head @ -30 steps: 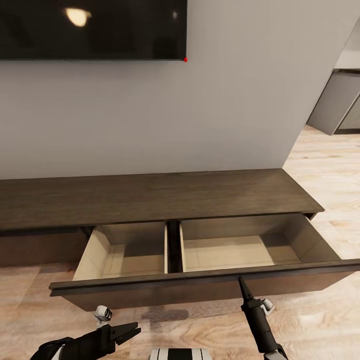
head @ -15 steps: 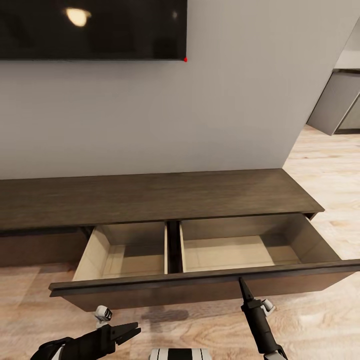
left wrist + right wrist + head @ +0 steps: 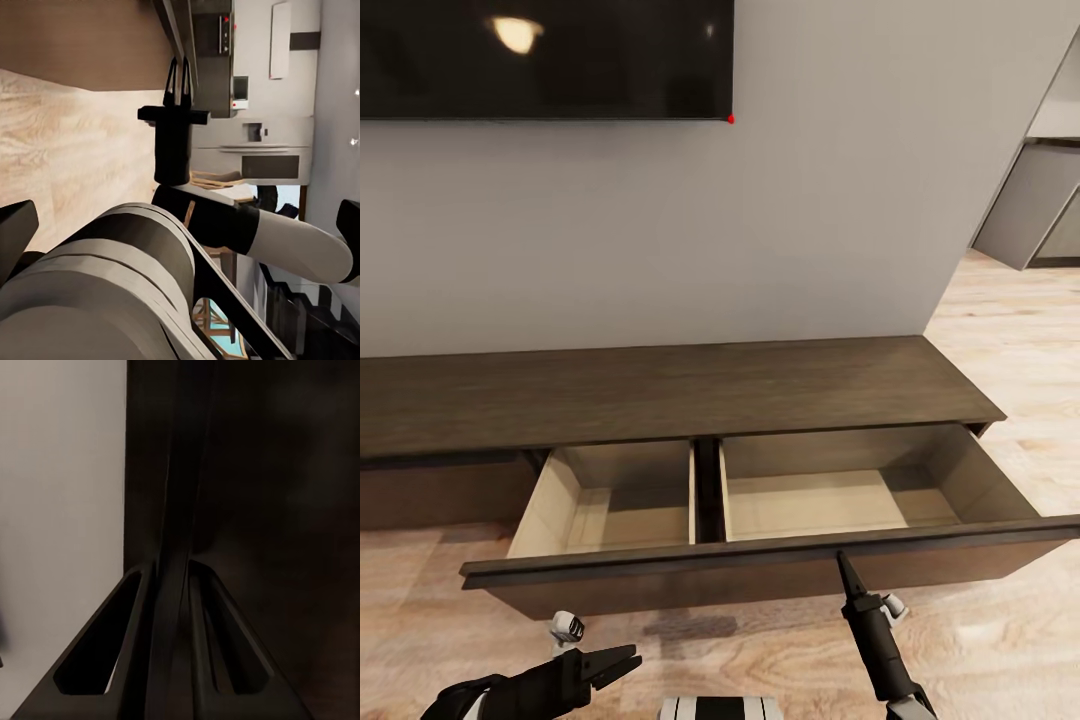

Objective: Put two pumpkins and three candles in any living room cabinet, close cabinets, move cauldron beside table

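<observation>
Pale wood flooring point(image 3: 1000, 340) runs along a grey wall point(image 3: 810, 220), with a dark screen point(image 3: 540, 55) mounted high at the far left. Against the wall stands the cabinet point(image 3: 660, 395), long, low and dark brown. Its wide drawer point(image 3: 760, 575) is pulled out toward us, exposing two pale tan compartments, left and right of a dark divider. Both compartments appear empty.

We judge the drawer to be rigid and moderately heavy, sliding on runners. Its front is a smooth flat panel with a thin lip along the top edge; that lip is the sensible place to take hold or to push. A push near the middle of the front should keep the drawer from skewing.

Our right gripper point(image 3: 843, 570) points up at the near face of the drawer front, right of centre. Its fingers are slightly apart, closed on either side of the top lip. In the right wrist view the fingers point(image 3: 176, 585) converge against a dark surface, and they grip the top lip between them.

Our left gripper point(image 3: 622, 663) hovers low over the floor, near the left half of the drawer front and apart from it. Its fingers are spread slightly and hold nothing. In the left wrist view the right gripper point(image 3: 178, 82) reaches the drawer's edge.
</observation>
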{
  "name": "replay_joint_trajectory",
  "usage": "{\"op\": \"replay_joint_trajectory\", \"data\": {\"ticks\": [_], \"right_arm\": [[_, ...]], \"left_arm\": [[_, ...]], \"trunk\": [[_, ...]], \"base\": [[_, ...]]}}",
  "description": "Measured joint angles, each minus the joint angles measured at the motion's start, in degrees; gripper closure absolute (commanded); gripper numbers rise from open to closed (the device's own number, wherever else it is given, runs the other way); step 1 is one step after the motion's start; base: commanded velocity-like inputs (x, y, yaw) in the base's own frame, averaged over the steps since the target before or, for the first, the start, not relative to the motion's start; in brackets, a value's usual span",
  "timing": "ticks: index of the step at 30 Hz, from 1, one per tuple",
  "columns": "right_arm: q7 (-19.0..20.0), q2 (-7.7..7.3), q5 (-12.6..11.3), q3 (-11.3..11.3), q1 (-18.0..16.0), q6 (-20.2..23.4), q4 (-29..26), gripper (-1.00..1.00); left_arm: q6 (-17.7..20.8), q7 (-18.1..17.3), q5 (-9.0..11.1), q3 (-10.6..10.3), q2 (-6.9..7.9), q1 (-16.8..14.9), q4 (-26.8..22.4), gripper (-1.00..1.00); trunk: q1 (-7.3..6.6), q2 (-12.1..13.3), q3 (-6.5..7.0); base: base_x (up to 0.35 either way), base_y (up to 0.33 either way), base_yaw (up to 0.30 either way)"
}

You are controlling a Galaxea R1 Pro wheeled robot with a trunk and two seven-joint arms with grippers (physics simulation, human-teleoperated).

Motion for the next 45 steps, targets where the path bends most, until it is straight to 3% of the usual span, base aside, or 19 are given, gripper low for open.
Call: {"op": "replay_joint_trajectory", "data": {"ticks": [10,11,13,28,45], "right_arm": [[0.7,0.0,-0.1,-0.1,0.0,0.4,0.5,1.0],[0.7,0.0,-0.1,-0.1,0.0,0.5,0.6,-1.0],[-0.1,-0.04,-0.3,1.5,0.1,0.6,2.8,-1.0],[-0.1,-0.01,-0.3,1.6,0.0,0.5,2.8,-1.0],[-0.1,-0.09,-0.1,1.7,0.0,0.8,2.9,-1.0]], "left_arm": [[0.0,0.0,0.0,0.0,0.0,0.0,0.0,-1.0],[0.0,0.1,0.0,0.0,0.0,0.0,0.0,-1.0],[0.0,0.1,0.0,0.0,0.0,0.0,0.0,-1.0],[0.0,0.0,0.0,0.0,0.0,0.0,0.0,-1.0],[0.0,0.0,0.0,0.0,0.0,0.0,0.0,-1.0]], "trunk": [[0.0,0.0,0.0],[0.0,0.0,0.0],[0.01,0.0,-0.01],[0.01,0.0,-0.01],[0.03,0.0,-0.01]], "base": [[-0.001,0.0,0.0],[0.0,0.0,0.0],[0.0,0.0,0.0],[-0.011,0.0,0.0],[-0.173,0.0,0.0]]}}
